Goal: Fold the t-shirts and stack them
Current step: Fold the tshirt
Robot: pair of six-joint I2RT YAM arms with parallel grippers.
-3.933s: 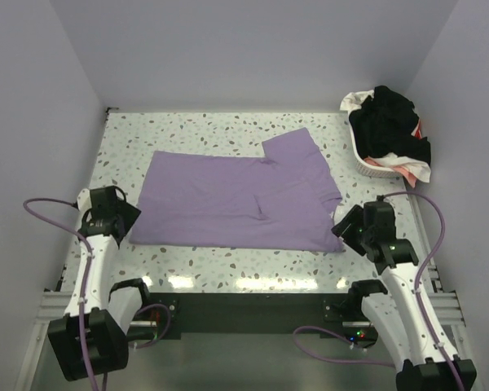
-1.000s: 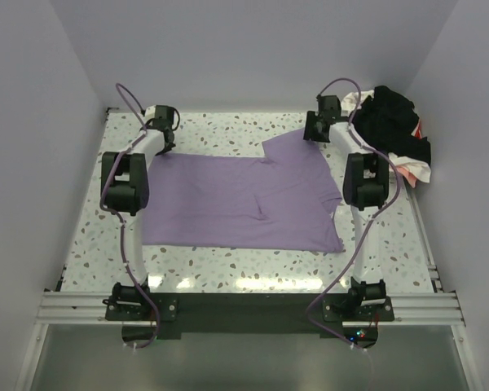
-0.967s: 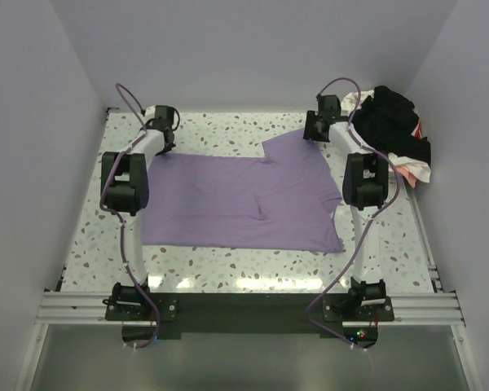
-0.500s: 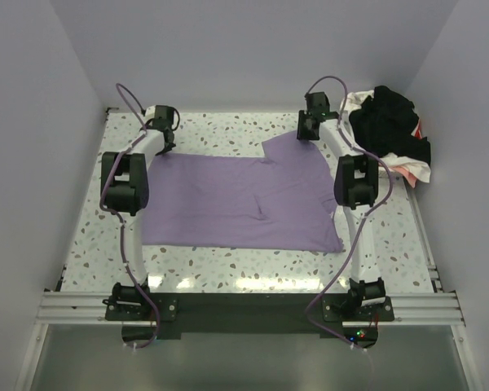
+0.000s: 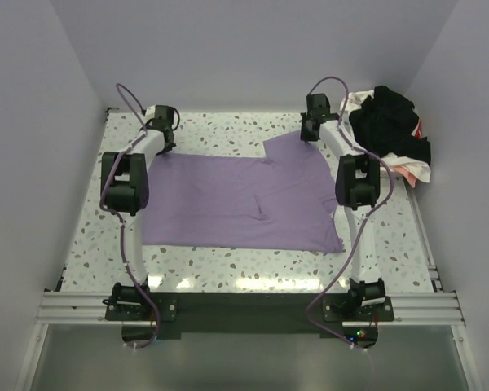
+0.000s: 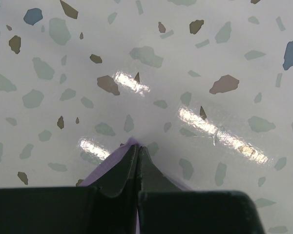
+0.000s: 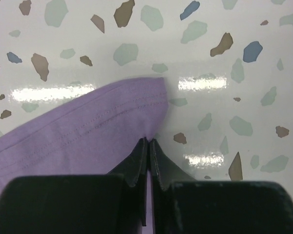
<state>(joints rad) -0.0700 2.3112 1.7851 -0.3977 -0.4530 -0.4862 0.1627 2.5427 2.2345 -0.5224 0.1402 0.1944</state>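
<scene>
The left end effector point(image 6: 137, 148) is closed, its two dark fingers pressed together on a corner of the lilac t-shirt point(image 6: 98, 174). Only a thin sliver of purple cloth peeks out beside the fingertips in the left wrist view; the rest is hidden under the end effector's body. The right end effector point(image 7: 149, 141) is also closed, pinching the stitched hem of the shirt just below its rounded corner. How much cloth sits between those fingers is hard to make out.

From above, both arms stretch to the far edge of the speckled surface point(image 5: 228, 126). The lilac t-shirt lies flat across the middle of it, with a sleeve folded over on the right side. The arms cover the shirt's left and right edges in places.

At the far right corner sits a white basket point(image 5: 368, 165), partly cut off by the right arm. A black t-shirt point(image 5: 391, 122) is heaped on top, a white one point(image 5: 354, 101) shows behind it, and a bit of pink-red cloth point(image 5: 416, 130) pokes out. The pile's makeup is otherwise unclear.

Nearly four seconds ago both arms were bent back near the near edge, clear of the shirt. One second ago the right arm was already at the far edge, slightly further right and with its fingers apart; it has since shifted left and shut. The left arm has not moved in that last second.
</scene>
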